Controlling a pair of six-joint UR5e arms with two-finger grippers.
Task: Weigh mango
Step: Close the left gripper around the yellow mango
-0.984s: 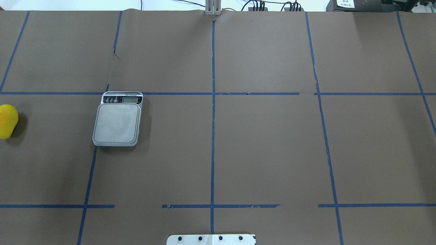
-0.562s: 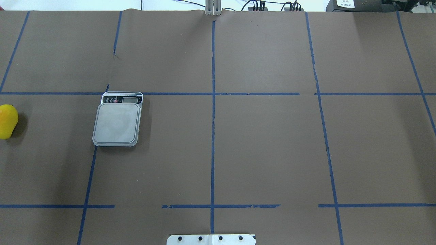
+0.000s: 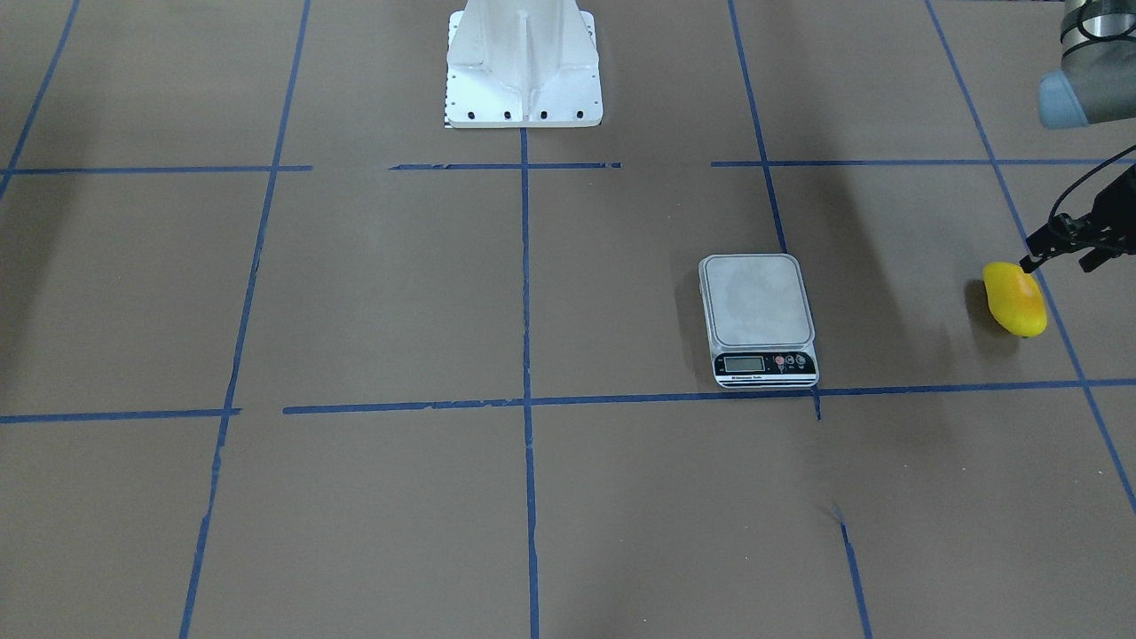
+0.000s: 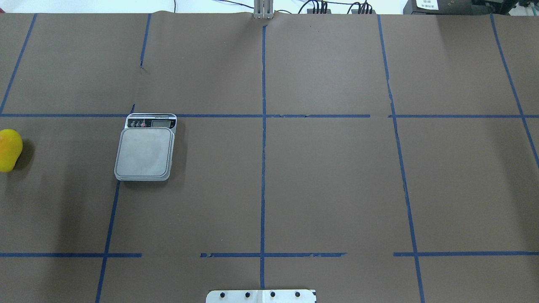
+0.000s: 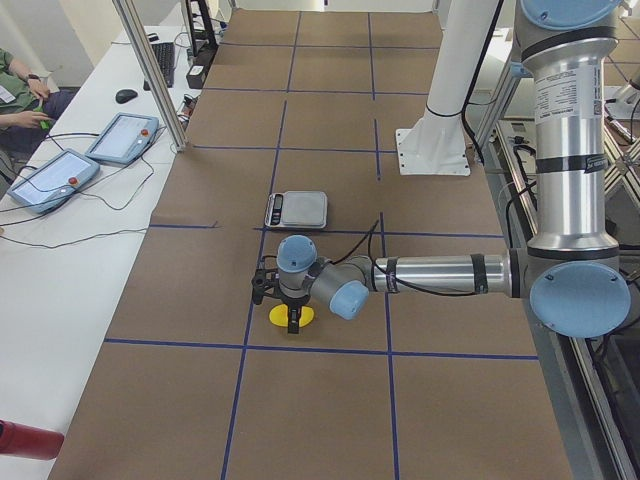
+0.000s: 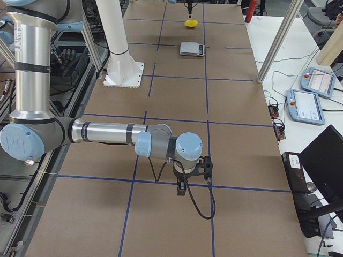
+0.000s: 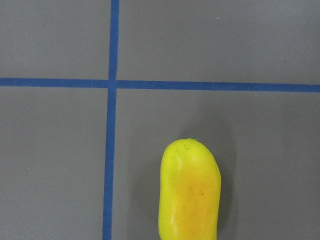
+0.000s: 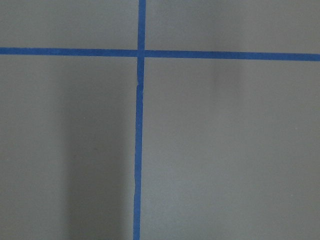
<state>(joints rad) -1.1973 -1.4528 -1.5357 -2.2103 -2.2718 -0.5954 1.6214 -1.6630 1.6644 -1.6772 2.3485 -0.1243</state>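
Yellow mango (image 3: 1015, 299) lies on desk (image 3: 621, 497), well apart from scale (image 3: 757, 312), just below left tool (image 3: 1058, 255) | spread of left tool and right tool (image 6: 182, 187): wide open | risk: glossy rounded skin may squirt or roll if you close off-centre.

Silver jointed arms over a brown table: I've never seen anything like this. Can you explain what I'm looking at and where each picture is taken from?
These are two silver robot arms working at a brown paper-covered table. Two pictures look down from behind and in front of the robot, two look along the table from its ends, and two come from cameras on the wrists. On the table lie a grey square kitchen scale, with nothing on it, and a glossy yellow oblong mango. The left pincer hangs over the mango, fingers apart, holding nothing. The right pincer hangs over bare table far from both. It is open.
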